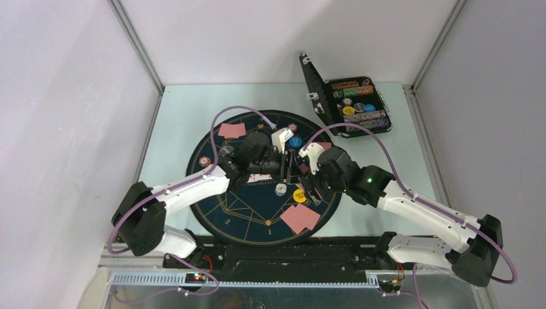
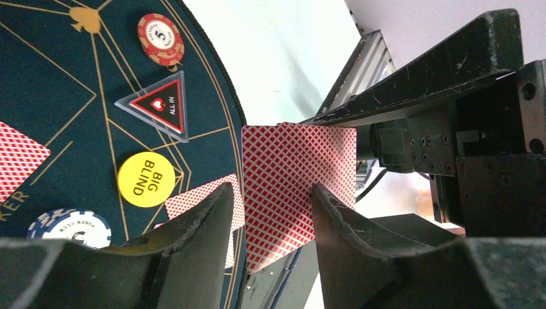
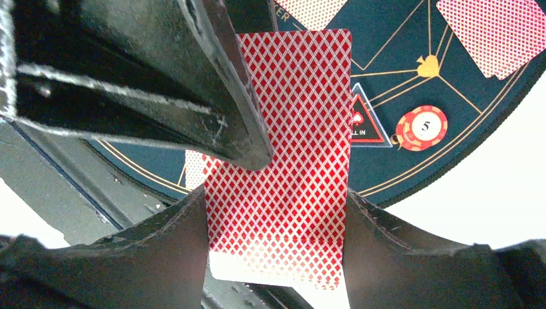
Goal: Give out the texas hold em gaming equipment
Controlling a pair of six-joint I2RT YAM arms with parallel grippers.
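Both grippers meet above the middle of the round dark-blue mat (image 1: 244, 209). My right gripper (image 3: 277, 206) is shut on the side edges of a deck of red-backed playing cards (image 3: 290, 129) held upright off the mat. My left gripper (image 2: 272, 193) faces that same deck (image 2: 290, 174). Its jaws stand apart, and one finger (image 3: 212, 96) lies across the deck's upper corner. On the mat lie a yellow "big blind" disc (image 2: 146, 179), a triangular "all in" marker (image 2: 161, 106), a red chip (image 2: 160, 38), a blue-and-white chip (image 2: 71, 226) and face-down cards (image 1: 300, 217) (image 1: 232, 131).
An open black case (image 1: 351, 106) with rows of chips stands at the back right of the table, off the mat. A blue chip (image 1: 295, 141) lies on the mat's far side. White walls close in the table on three sides.
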